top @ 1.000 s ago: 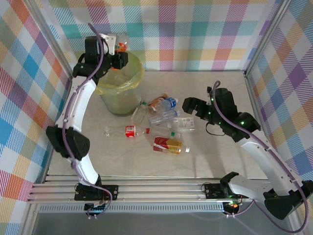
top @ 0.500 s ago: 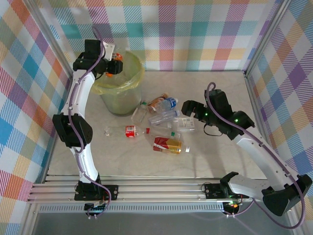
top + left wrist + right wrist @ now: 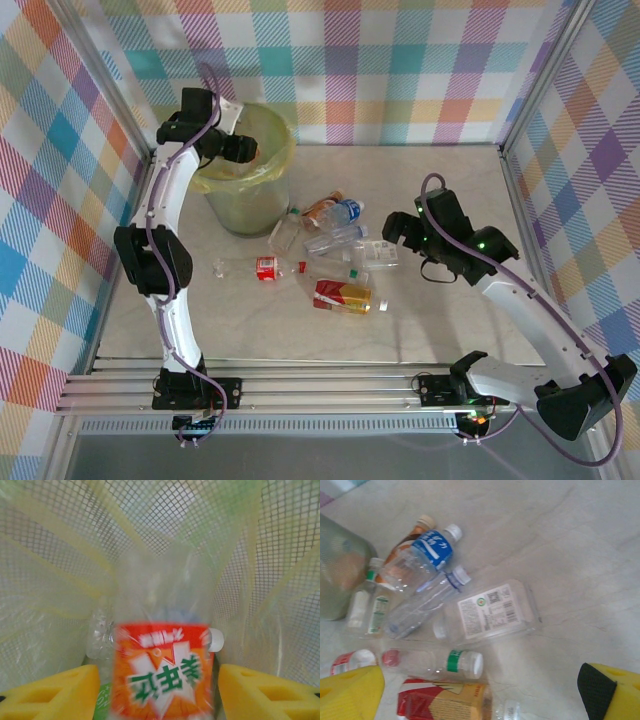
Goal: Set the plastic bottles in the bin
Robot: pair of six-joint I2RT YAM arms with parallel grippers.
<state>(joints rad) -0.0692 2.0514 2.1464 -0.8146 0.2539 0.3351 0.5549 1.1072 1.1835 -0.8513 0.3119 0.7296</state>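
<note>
Bottle with orange label (image 3: 161, 680) is inside bin (image 3: 246, 205), between spread fingers of left gripper (image 3: 240, 148); narrow gaps both sides, liner bag (image 3: 55, 595) close all round. Other bottles (image 3: 335, 245) lie clustered right of bin. Right gripper (image 3: 400, 225), jaws wide apart, hovers at cluster's far edge; bare table (image 3: 450, 180) beyond.

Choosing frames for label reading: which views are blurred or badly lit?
Left wrist: the orange-labelled bottle is smeared by motion blur, while the bin behind it is sharp. Right wrist: mildly soft, so small print on the white-labelled bottle is unreadable. Top external: even light, faint shadows on the table, no glare.
</note>
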